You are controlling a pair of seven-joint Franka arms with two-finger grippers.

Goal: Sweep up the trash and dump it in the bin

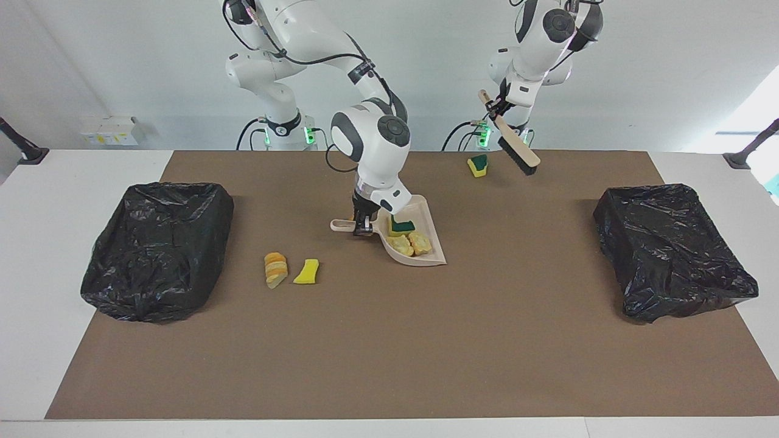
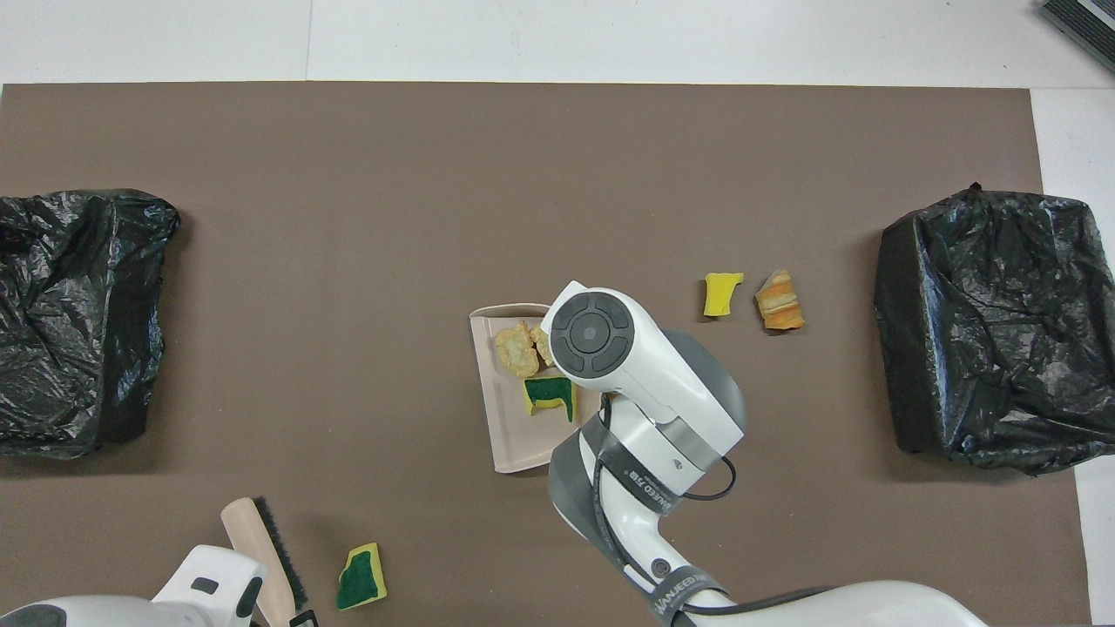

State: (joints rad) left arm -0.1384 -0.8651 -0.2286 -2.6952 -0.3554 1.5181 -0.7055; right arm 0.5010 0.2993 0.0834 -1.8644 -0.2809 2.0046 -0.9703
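Trash scraps: one green-faced yellow sponge bit (image 1: 478, 165) lay nearest the robots, beside the beige brush with black bristles (image 1: 515, 148). Brush clenched by its handle in the left gripper (image 1: 494, 108), raised over the mat's near edge. Farther out, beige plastic dustpan (image 1: 426, 258) rested on the brown mat (image 1: 389, 340), carrying another green-faced sponge bit (image 1: 401, 225) and two pale foam lumps (image 1: 411, 243); its handle gripped by the closed right gripper (image 1: 363, 226). Farther still, toward the right arm's end, lay plain yellow sponge piece (image 1: 307, 271) beside orange bread-like chunk (image 1: 275, 269). Black-bagged bins (image 1: 159, 249) sat at both ends.
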